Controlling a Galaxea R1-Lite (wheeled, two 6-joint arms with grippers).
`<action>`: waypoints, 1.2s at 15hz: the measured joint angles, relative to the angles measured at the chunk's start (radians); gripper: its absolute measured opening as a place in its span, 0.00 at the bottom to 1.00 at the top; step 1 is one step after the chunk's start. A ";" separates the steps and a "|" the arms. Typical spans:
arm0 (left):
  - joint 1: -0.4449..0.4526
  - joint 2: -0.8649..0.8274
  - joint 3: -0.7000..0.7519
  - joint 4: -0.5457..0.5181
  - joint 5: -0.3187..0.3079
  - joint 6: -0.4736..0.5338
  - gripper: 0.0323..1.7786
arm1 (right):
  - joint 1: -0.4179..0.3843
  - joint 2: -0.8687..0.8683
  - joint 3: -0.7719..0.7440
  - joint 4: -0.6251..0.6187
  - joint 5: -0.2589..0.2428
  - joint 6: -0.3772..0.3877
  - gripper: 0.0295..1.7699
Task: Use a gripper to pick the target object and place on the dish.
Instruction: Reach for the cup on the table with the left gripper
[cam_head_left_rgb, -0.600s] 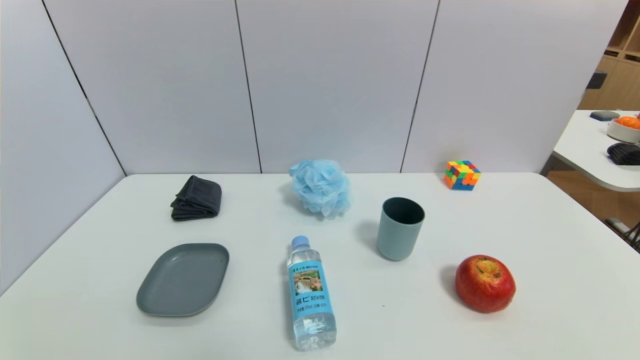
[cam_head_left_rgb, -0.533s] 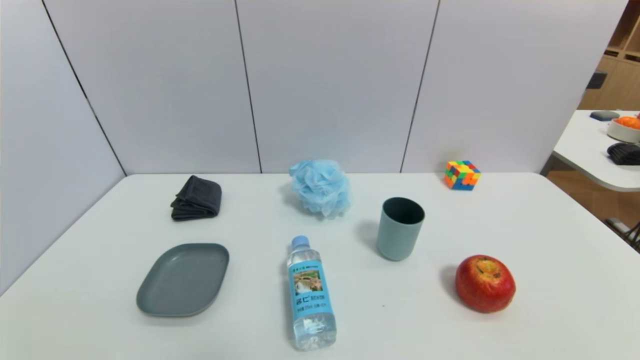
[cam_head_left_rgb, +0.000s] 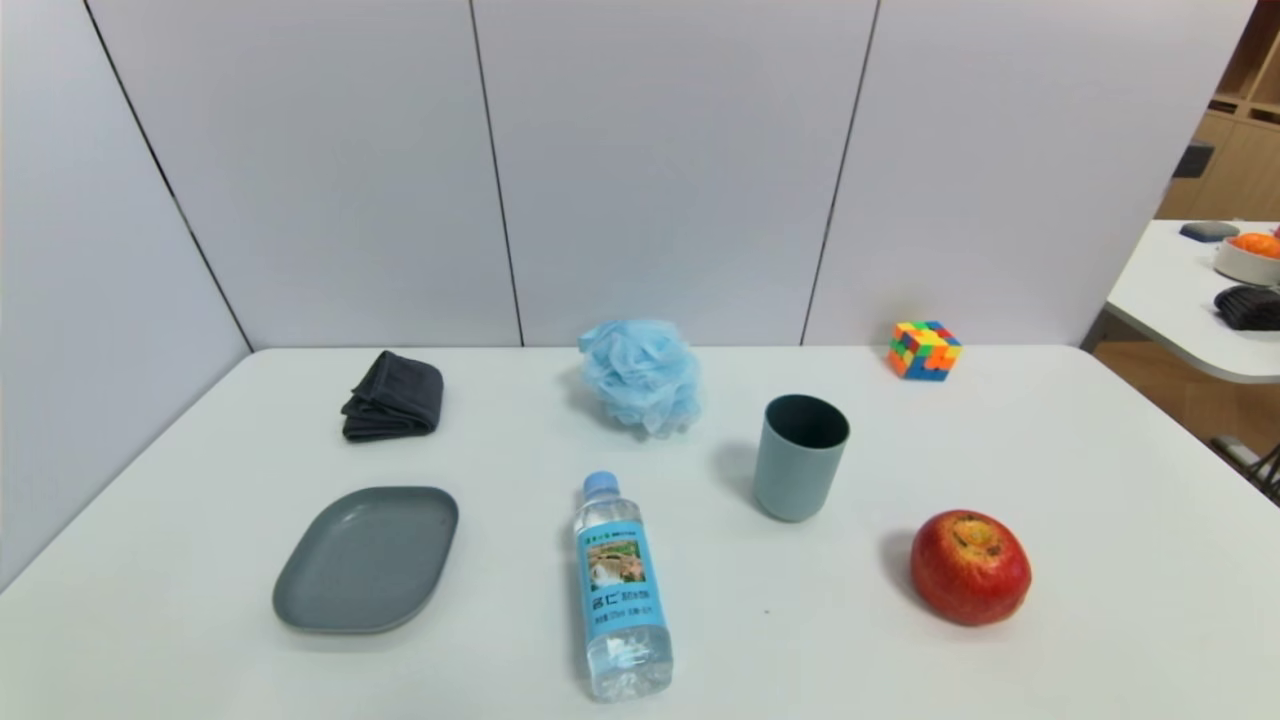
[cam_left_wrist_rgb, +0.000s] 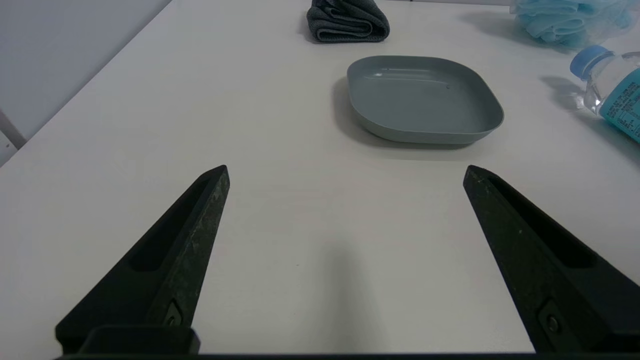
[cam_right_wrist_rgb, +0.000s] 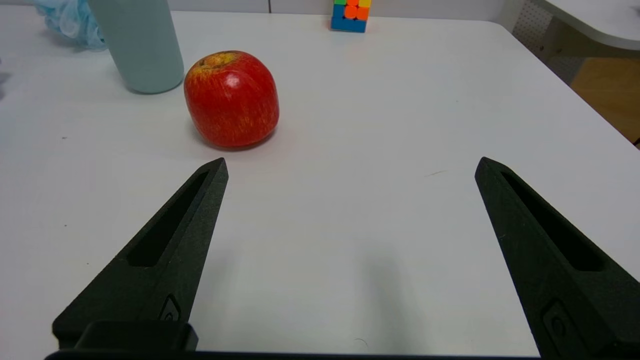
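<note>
Wall: pale grey panels (cam_head_left_rgb: 660, 170) with dark seams stood behind the white table (cam_head_left_rgb: 1100, 560).
Right of table: wooden floor (cam_head_left_rgb: 1180, 385), second white table (cam_head_left_rgb: 1170, 300), wooden shelving (cam_head_left_rgb: 1235, 130).

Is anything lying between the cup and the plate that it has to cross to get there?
Yes. The water bottle lies on its side between the cup and the plate, its cap end pointing toward the back of the table. A straight slide would hit it; a carry over it looks clear.
</note>
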 joint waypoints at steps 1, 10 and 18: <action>0.000 0.000 0.000 0.000 0.000 0.000 0.95 | 0.000 0.000 0.000 0.000 0.001 0.000 0.97; 0.000 0.000 0.001 -0.006 0.014 -0.023 0.95 | 0.000 0.000 0.000 0.000 0.000 0.000 0.97; 0.000 0.111 -0.111 0.025 -0.038 0.083 0.95 | 0.000 0.000 0.000 0.000 0.000 0.000 0.97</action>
